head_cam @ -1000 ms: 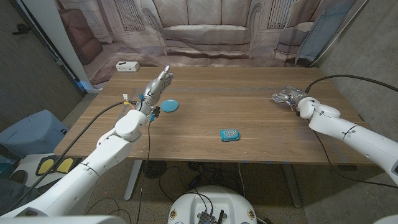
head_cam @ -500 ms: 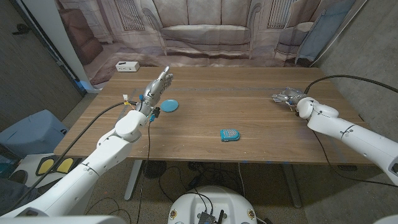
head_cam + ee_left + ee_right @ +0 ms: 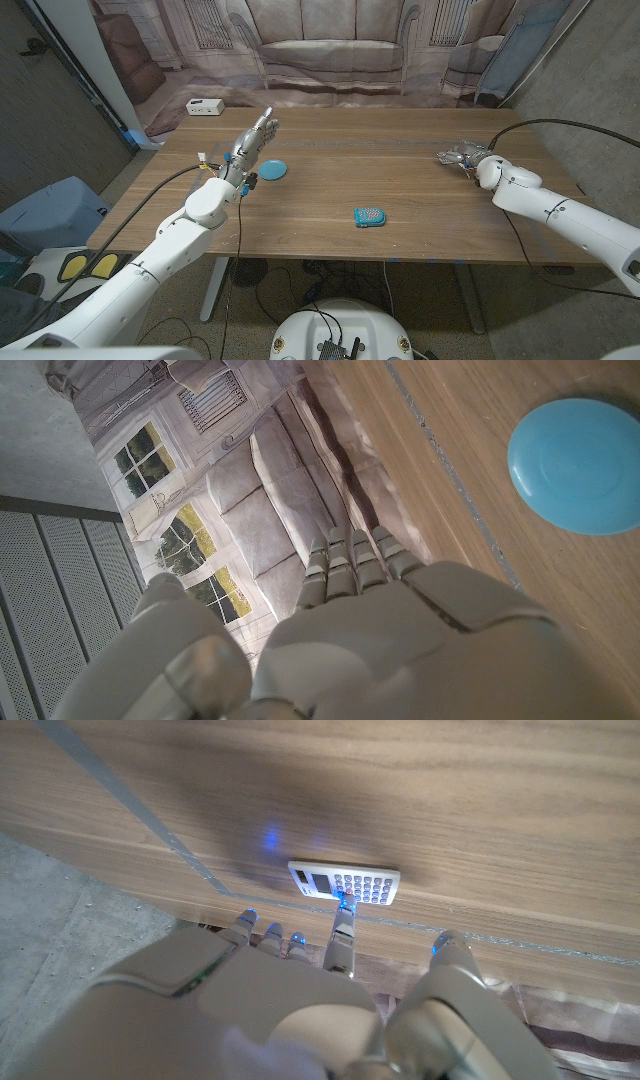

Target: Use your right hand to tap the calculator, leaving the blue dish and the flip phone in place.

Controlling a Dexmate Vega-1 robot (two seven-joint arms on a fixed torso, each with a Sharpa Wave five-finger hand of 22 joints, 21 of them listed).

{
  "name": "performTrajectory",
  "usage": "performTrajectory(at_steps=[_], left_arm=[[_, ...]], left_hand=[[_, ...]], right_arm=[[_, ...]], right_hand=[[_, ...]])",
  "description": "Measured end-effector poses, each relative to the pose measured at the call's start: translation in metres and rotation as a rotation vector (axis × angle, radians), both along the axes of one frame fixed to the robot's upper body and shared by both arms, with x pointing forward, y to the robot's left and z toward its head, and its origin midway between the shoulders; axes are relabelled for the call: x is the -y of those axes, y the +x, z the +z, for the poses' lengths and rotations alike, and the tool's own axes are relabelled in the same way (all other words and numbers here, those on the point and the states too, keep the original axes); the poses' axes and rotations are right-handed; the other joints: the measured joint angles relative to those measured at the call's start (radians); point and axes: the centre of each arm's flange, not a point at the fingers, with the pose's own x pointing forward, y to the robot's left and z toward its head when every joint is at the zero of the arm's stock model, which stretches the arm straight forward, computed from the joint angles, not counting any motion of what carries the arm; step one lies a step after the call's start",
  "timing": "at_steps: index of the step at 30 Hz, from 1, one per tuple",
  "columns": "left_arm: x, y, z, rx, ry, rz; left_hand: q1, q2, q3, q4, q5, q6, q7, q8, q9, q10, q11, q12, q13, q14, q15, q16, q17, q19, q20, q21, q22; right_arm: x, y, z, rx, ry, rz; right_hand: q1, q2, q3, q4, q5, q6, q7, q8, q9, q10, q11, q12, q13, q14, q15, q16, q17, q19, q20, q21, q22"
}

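The white calculator [image 3: 345, 883] lies near the table's far right part. My right hand [image 3: 462, 156] hovers over it and holds nothing. One finger [image 3: 342, 925] reaches out further than the others, and its tip meets the calculator's near edge. The round blue dish [image 3: 272, 170] sits on the left part of the table [image 3: 330, 180] and also appears beside my left hand's fingers as the blue dish [image 3: 585, 452]. A teal flip phone [image 3: 370, 216] lies shut near the front middle. My left hand [image 3: 254, 137] is raised behind the dish, fingers straight and empty.
A white box [image 3: 204, 106] sits at the table's back left corner. A printed sofa backdrop [image 3: 330, 50] hangs behind the table. A blue bin [image 3: 50, 212] stands on the floor to the left. Bare wood lies between the phone and my right hand.
My right hand has stayed in place over the calculator. The left hand, dish and phone have not moved.
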Motion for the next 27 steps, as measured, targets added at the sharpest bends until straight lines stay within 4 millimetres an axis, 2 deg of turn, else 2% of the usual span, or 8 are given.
performTrajectory(at_steps=[3,27], left_arm=[[0.0000,-0.0001,-0.0001,0.001,0.000,0.000],[-0.0002,0.0005,0.0000,0.002,0.000,-0.005]], left_hand=[[0.000,0.000,0.000,0.000,0.000,0.000,0.000,0.000,0.000,0.000,0.000,0.000,0.000,0.000,0.000,0.000,0.000,0.000,0.000,0.000,0.000],[-0.005,0.005,0.000,0.000,0.000,0.000,0.000,0.000,0.000,0.000,0.000,0.000,0.002,0.000,0.000,0.000,0.000,-0.003,0.003,0.000,0.000]], right_arm=[[0.0001,0.0002,0.0001,-0.004,-0.004,-0.005],[-0.0025,0.0019,-0.0039,-0.042,-0.019,-0.021]], right_hand=[[0.000,0.000,0.000,0.000,0.000,0.007,-0.007,0.008,0.000,0.000,0.000,0.000,0.000,0.000,0.000,0.000,0.000,0.000,0.000,0.000,0.000],[0.000,0.000,0.002,-0.002,0.000,0.019,-0.019,0.007,0.001,0.000,0.000,0.007,0.000,0.000,0.000,0.006,0.000,0.000,0.000,0.000,0.000]])
